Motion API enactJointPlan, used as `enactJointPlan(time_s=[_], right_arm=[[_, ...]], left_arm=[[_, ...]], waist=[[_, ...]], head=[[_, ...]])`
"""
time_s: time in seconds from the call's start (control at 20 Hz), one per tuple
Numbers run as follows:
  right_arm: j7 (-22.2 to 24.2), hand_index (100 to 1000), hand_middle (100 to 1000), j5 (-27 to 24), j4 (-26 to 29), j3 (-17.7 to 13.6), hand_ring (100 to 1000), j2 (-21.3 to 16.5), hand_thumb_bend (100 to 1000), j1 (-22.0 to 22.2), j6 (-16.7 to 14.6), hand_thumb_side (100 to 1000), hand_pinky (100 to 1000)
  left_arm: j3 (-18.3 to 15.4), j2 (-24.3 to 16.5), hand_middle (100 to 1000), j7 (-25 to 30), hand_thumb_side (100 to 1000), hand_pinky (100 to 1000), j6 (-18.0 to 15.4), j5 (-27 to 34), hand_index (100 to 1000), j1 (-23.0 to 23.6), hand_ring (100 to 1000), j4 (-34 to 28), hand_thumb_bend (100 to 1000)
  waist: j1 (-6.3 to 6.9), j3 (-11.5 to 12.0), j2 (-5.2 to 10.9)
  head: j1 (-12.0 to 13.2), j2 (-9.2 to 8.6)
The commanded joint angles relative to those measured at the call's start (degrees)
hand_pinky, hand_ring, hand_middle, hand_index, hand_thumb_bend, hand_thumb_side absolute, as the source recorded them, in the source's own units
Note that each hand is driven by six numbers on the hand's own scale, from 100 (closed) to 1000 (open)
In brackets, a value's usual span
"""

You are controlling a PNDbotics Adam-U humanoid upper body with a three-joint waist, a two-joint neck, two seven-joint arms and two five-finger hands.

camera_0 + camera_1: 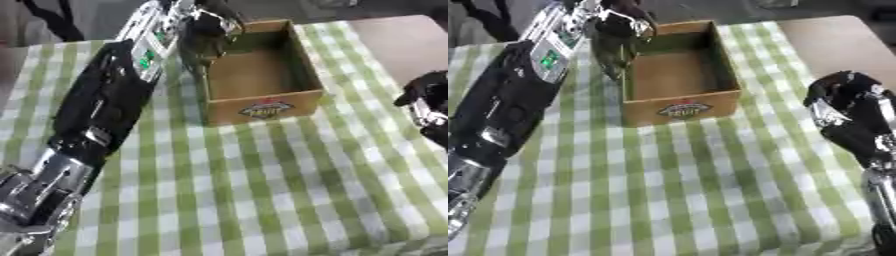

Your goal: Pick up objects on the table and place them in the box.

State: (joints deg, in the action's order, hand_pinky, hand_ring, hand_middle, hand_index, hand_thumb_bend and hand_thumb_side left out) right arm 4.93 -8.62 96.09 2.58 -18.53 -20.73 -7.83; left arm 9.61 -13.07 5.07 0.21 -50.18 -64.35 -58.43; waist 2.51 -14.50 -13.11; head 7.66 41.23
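Your left hand (208, 31) reaches far across the table (262, 190) to the box (262, 107), and sits at the box's left wall near its far corner, fingers pointing roughly level. Whether those fingers are spread, pressed together or pinching something, you cannot tell: they blur into the dark side of the cardboard. The box stands upright and open on the green-and-white checked cloth (702, 200), a label on its near face; the part of its floor that shows is bare brown cardboard. Your left forearm (105, 100) stretches diagonally from the lower left up to the box. Your right hand (846, 112) shows at the right edge, well apart from the box, its fingers too dark to read.
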Motion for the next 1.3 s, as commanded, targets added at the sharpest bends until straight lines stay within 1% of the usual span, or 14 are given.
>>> enactJointPlan(time_s=[0.05, 0.3, 0.55, 0.75, 0.9, 0.95, 1.0, 1.05, 1.1, 1.15, 1.2, 1.25, 1.3], right_arm=[[0.3, 579, 514, 0.2, 0.4, 0.0, 519, -0.6, 141, -1.1, -0.1, 180, 571], [0.4, 579, 514, 0.2, 0.4, 0.1, 519, -0.6, 140, -1.3, -0.1, 182, 571], [0.5, 579, 514, 0.3, 0.4, 0.1, 519, -0.5, 139, -1.4, -0.1, 185, 571], [0.5, 578, 514, 0.3, 0.4, 0.2, 519, -0.4, 138, -1.5, -0.1, 185, 571], [0.6, 578, 514, 0.3, 0.3, 0.2, 519, -0.4, 137, -1.5, 0.0, 186, 571], [0.6, 578, 514, 0.3, 0.3, 0.2, 519, -0.4, 138, -1.5, 0.0, 186, 571], [0.6, 578, 514, 0.3, 0.3, 0.2, 519, -0.4, 138, -1.5, 0.0, 186, 571], [0.6, 578, 514, 0.3, 0.3, 0.1, 519, -0.4, 137, -1.5, 0.0, 186, 571], [0.6, 578, 514, 0.3, 0.2, 0.1, 519, -0.3, 137, -1.5, 0.0, 186, 571], [0.6, 578, 515, 0.3, 0.2, 0.1, 519, -0.3, 137, -1.5, 0.0, 187, 571], [0.6, 578, 514, 0.4, 0.2, 0.1, 519, -0.3, 137, -1.5, 0.0, 187, 571], [0.6, 578, 515, 0.4, 0.2, 0.1, 519, -0.3, 137, -1.4, 0.0, 188, 571], [0.6, 578, 515, 0.4, 0.1, 0.1, 519, -0.3, 137, -1.4, 0.0, 188, 571]], left_arm=[[0.4, 0.6, 100, -2.8, 161, 252, -0.5, -1.6, 292, -0.7, 100, 0.1, 100], [0.9, 2.0, 100, -4.4, 162, 275, -1.2, -3.9, 314, 0.4, 100, 2.8, 100], [0.2, 2.9, 120, -5.5, 154, 297, -1.3, -6.0, 338, 1.4, 110, 5.7, 100], [0.1, 3.3, 174, -5.2, 143, 350, -1.7, -6.9, 388, 1.9, 175, 7.3, 100], [0.2, 3.7, 233, -2.2, 138, 397, -2.0, -7.7, 436, 2.1, 239, 8.3, 106], [0.3, 3.9, 263, -0.6, 131, 420, -2.1, -8.1, 462, 2.2, 273, 8.6, 156], [0.4, 4.0, 263, 1.1, 131, 420, -2.2, -8.5, 462, 2.2, 273, 8.8, 156], [0.3, 4.1, 328, 2.8, 118, 455, -2.4, -8.8, 522, 2.3, 341, 9.1, 226], [0.3, 4.2, 351, 4.6, 112, 465, -2.6, -8.9, 543, 2.3, 361, 9.4, 257], [0.2, 4.2, 433, 6.5, 100, 503, -2.9, -8.9, 620, 2.4, 429, 9.8, 329], [0.0, 4.2, 489, 8.3, 118, 533, -3.1, -8.8, 670, 2.4, 472, 10.1, 399], [-0.1, 4.2, 530, 9.9, 179, 559, -3.3, -8.7, 704, 2.4, 508, 10.2, 465], [-0.2, 4.2, 537, 11.3, 188, 563, -3.5, -8.6, 709, 2.4, 513, 10.3, 473]], waist=[[-0.14, -0.2, 0.73], [0.01, -0.5, 0.29], [0.17, -0.8, -0.02], [0.29, -0.9, -0.09], [0.33, -0.9, -0.08], [0.34, -0.9, -0.06], [0.35, -0.9, -0.05], [0.35, -0.9, -0.03], [0.34, -0.9, -0.01], [0.35, -0.9, 0.01], [0.35, -0.9, 0.04], [0.37, -0.9, 0.07], [0.38, -0.9, 0.1]], head=[[0.3, -0.23], [0.4, -0.38], [0.5, -0.66], [0.5, -0.81], [0.6, -0.85], [0.7, -0.87], [0.7, -0.87], [0.7, -0.86], [0.6, -0.88], [0.6, -0.9], [0.6, -0.91], [0.6, -0.93], [0.5, -0.95]])
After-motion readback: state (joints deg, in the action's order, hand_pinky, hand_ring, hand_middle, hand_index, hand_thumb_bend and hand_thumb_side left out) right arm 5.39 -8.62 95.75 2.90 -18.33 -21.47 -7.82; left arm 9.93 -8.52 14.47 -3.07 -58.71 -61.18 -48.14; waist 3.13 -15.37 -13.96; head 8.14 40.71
